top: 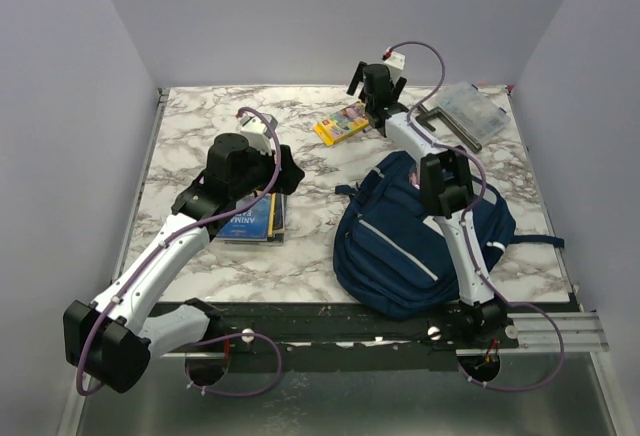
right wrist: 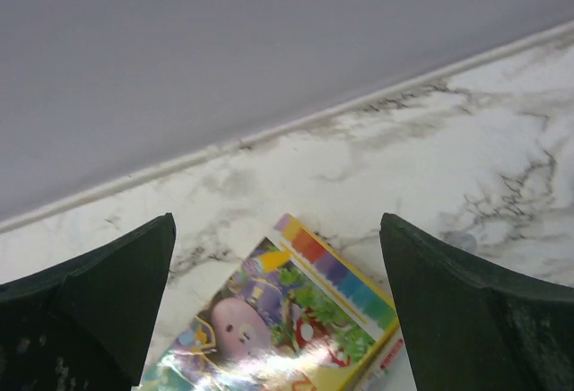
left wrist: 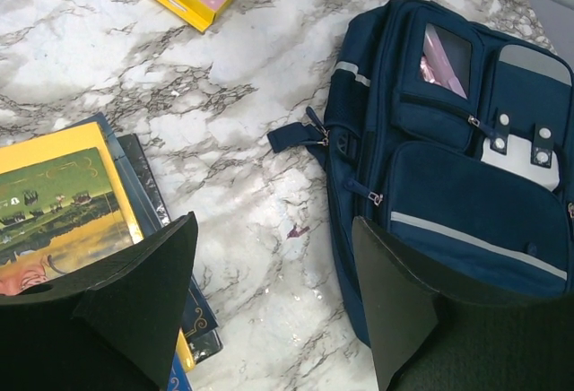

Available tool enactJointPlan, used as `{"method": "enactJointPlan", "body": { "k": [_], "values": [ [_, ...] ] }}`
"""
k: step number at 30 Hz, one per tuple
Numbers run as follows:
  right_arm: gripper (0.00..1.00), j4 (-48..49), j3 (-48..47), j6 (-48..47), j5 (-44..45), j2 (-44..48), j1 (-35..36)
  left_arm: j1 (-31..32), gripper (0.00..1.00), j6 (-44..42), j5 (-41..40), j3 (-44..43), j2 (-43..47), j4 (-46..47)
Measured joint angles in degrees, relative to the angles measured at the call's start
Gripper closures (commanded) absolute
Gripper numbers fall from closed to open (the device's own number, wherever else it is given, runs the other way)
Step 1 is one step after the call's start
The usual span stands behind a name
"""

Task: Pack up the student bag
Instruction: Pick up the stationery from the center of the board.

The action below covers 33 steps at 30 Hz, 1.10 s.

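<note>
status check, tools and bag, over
Left tool open, empty, over table between book stack and student bag. Right tool open above crayon box near far edge. Bag lies front up; right arm crosses over it.

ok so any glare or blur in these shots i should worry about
Right wrist: white glare washes out the print on the lower part of the glossy crayon box. Left wrist: sharp, with a bright sheen on the marble table and a pinkish shine in the clear window of the student bag. Top external: even light, only soft shadows, no obvious blur.
</note>
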<state>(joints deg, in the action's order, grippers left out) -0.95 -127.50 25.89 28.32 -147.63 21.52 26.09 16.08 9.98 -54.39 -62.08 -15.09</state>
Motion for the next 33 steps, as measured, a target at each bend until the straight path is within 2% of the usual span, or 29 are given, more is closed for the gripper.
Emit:
{"method": "enactJointPlan", "body": {
  "k": [6,13,19,22,25,33],
  "values": [
    [0.0,4.3,-5.3,0.6,-7.1,-4.4,-1.1,-0.1,0.28,0.1,0.1,0.1,-0.5,0.4],
    [0.01,4.9,-9.4,3.7,-18.1,-11.6,-3.0,-0.3,0.29,0.5,1.2,0.1,-1.6,0.6],
    [0.11,7.0,-8.9,5.0,-27.0,-12.1,-3.7,-0.9,0.29,0.7,1.6,0.1,-1.8,0.7],
    [0.15,9.1,-2.5,5.4,-32.3,-8.7,-3.6,-1.2,0.29,0.8,2.1,0.1,-1.9,0.8],
    [0.2,8.6,8.0,5.6,-37.0,-1.7,-3.4,-1.4,0.29,1.0,2.6,0.1,-1.9,0.9],
    [0.17,1.2,39.4,2.2,-47.2,22.0,-0.9,-1.8,0.29,1.1,2.9,0.1,-1.9,0.9]
  ]
}}
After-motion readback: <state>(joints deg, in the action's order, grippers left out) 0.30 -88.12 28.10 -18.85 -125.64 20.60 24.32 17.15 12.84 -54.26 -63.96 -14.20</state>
